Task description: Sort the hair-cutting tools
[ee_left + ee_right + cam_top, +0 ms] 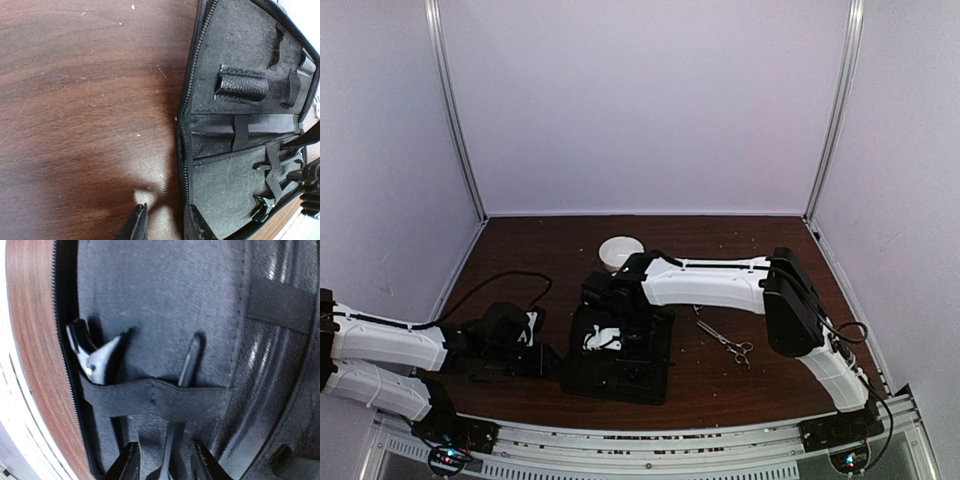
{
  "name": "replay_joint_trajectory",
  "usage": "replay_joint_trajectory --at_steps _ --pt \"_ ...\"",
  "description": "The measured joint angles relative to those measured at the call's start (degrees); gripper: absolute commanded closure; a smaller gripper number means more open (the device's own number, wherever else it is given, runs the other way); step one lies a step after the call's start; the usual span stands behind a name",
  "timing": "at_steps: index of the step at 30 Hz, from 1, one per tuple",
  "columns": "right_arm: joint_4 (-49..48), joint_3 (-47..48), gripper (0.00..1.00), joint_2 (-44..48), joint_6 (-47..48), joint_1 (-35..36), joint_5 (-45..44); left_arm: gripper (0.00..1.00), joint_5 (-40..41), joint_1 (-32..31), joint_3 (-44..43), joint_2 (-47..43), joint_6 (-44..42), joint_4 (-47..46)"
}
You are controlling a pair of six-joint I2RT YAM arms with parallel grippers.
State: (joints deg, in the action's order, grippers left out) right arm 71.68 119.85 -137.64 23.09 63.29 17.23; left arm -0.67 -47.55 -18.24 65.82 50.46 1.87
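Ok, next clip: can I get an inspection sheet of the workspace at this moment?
Surface: brown wooden table, pale specks and scuffs.
Job's things: one silver scissors loose on the table, right of the open black case; black stick tool tucked under an elastic strap inside it.
Clutter: white bowl behind the case.
Grippers: left end effector open beside the case's edge; right end effector open, either side of the stick tool.
Cables: black cable looped by the left arm.
Surroundings: plain white walls.
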Motion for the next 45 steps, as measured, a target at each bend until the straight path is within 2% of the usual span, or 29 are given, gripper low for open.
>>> replay_joint_trajectory --at_steps 3,9,12,16,23,35,45 --pt "-2.05 -3.34 0.65 1.92 -0.15 0.0 -1.64 0.71 0.26 0.0 0.0 0.02 -0.04 0.09" --pt "-5.81 -10.43 0.78 5.97 -0.5 -0.04 -4.52 0.71 0.44 0.0 -0.02 1.07 -0.09 0.0" --pt "-6.64 -11.15 0.9 6.29 -0.61 -0.04 -5.38 0.71 0.39 0.0 -0.35 2.01 -0.2 -0.81" --pt "-7.08 -10.62 0.96 6.25 -0.61 0.04 -5.33 0.71 0.24 0.0 -0.85 3.3 -0.33 -1.86" --pt "-4.59 -7.08 1.0 4.13 -1.03 1.03 -4.83 0.72 -0.2 0.0 -0.87 3.52 -0.33 -2.29" --pt "1.14 3.37 1.0 -1.73 -2.1 1.68 -3.82 0.72 -1.29 0.0 -0.72 5.62 -0.26 -6.12" --pt "2.8 7.08 1.0 -3.91 -2.1 1.75 -3.13 0.73 -1.38 0.0 0.31 5.46 0.28 -8.13"
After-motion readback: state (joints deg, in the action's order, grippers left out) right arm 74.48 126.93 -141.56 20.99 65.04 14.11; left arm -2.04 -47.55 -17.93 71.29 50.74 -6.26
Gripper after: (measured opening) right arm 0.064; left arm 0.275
